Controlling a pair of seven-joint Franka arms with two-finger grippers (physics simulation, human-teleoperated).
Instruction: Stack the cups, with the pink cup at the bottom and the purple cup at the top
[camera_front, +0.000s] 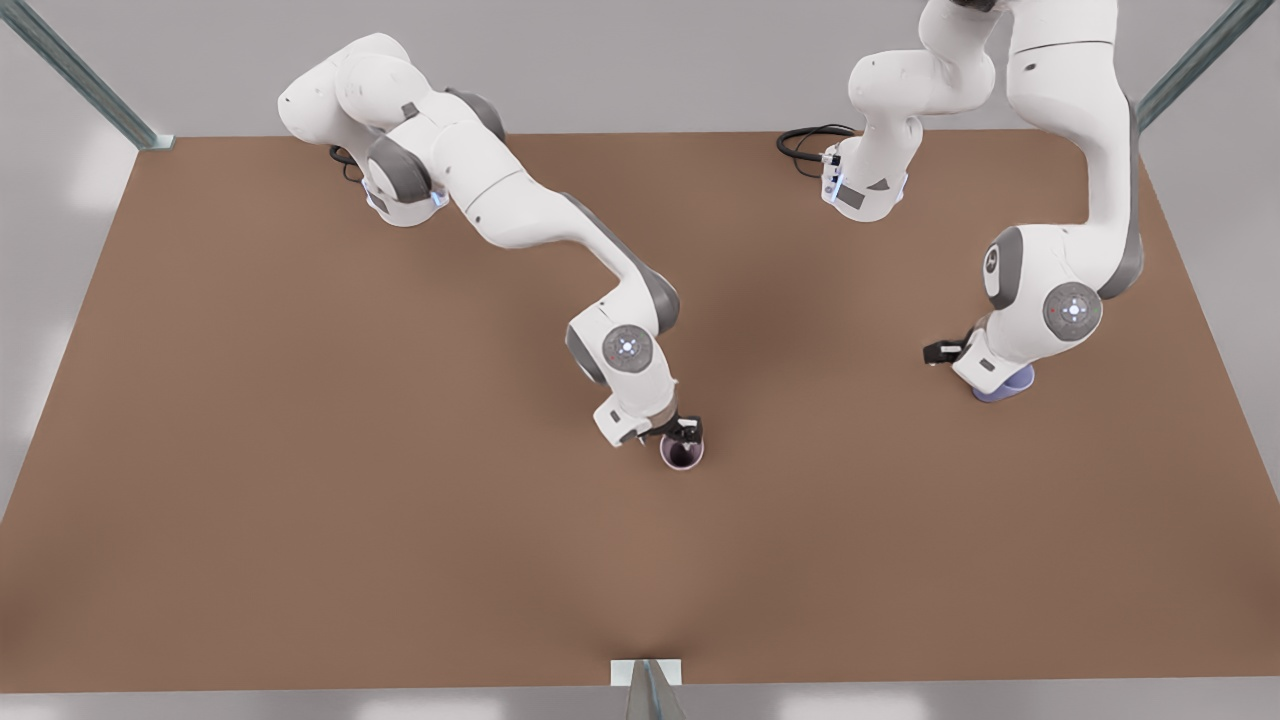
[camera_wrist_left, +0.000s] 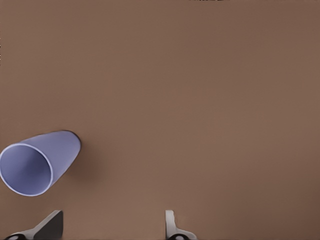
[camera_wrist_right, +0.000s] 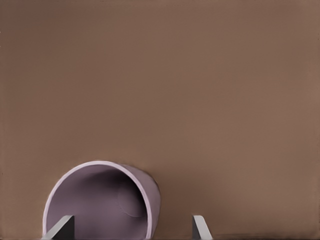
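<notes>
The right gripper (camera_front: 684, 432) is the one near the middle of the table, hanging right over the pink cup (camera_front: 682, 454). In its wrist view the two fingers (camera_wrist_right: 202, 227) are spread wide with nothing clamped; one fingertip sits over the cup's mouth and the other is out past the cup's wall, over bare table. So it's open and not holding anything. The cup (camera_wrist_right: 107, 202) stands upright, dark inside showing.

The left gripper (camera_wrist_left: 112, 225) belongs to the arm on the front view's right. It's also spread wide and empty. The purple cup (camera_wrist_left: 37, 162) is off to one side of it in the wrist view, near one fingertip but apart from it, and not between the fingers. In the front view that cup (camera_front: 1008, 386) pokes out from under the arm's wrist, mostly covered by it, so I can't tell from there how close the fingers really are.

Everything sits on a plain brown table (camera_front: 300, 450) with nothing else lying on it. Grey-white walls behind, metal posts at the far corners (camera_front: 85, 80) and a bracket at the near edge (camera_front: 647, 675).

Count: two cups, one pink and one purple, well apart from each other. Two arms, two grippers.
</notes>
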